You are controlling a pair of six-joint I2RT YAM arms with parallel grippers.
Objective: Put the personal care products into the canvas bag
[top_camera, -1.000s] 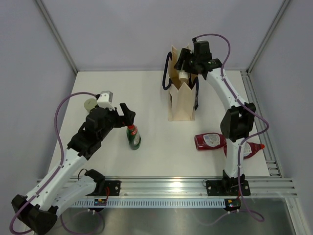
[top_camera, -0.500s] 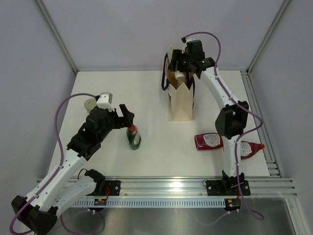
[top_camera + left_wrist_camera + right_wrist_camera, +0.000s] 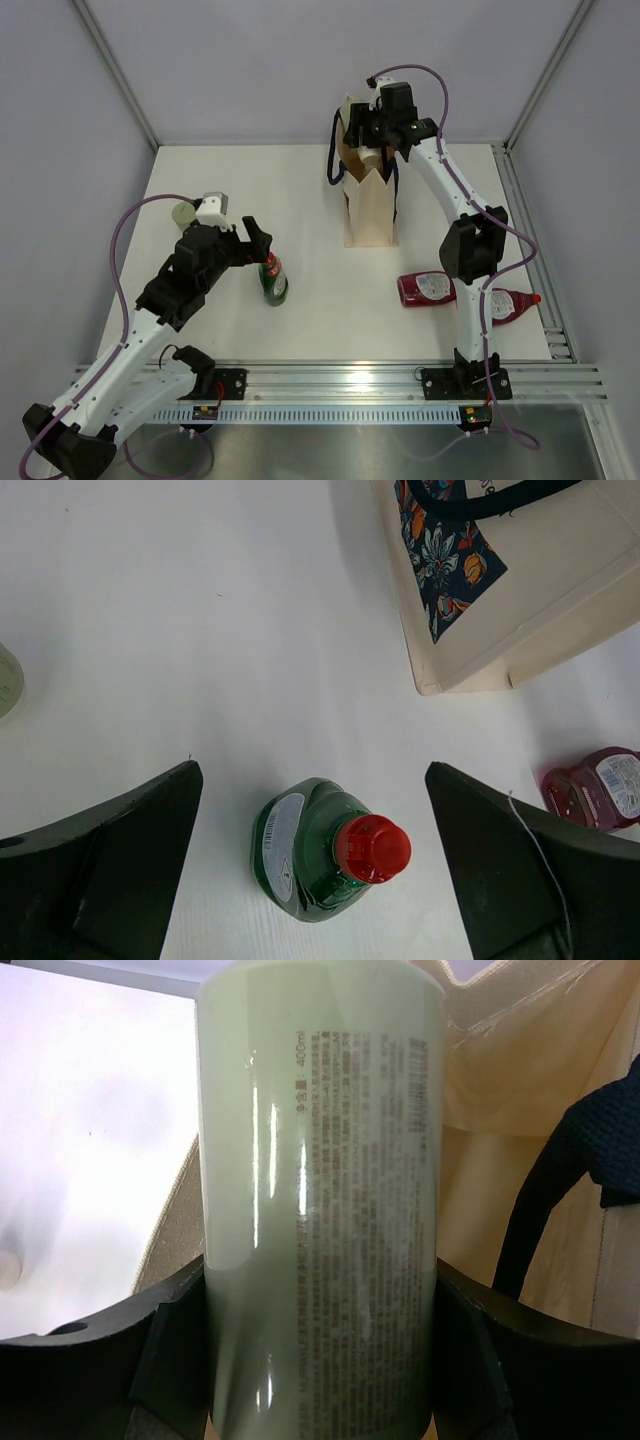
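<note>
My right gripper is shut on an olive-grey bottle, held over the open mouth of the beige canvas bag; the bottle's lower end sits between the bag's walls. The bag's inner fabric and navy strap lie behind the bottle. My left gripper is open, its fingers on either side of and above an upright dark green bottle with a red cap, not touching it. In the top view that green bottle stands just right of my left gripper.
Two dark red bottles lie on the table right of the bag, one near the right arm and one behind it. Another olive-grey bottle stands at the left, partly hidden by my left wrist. The frame rail runs along the right.
My right gripper has carried the olive-grey bottle a little left and down into the bag's mouth. The left arm has barely shifted above the green bottle.
</note>
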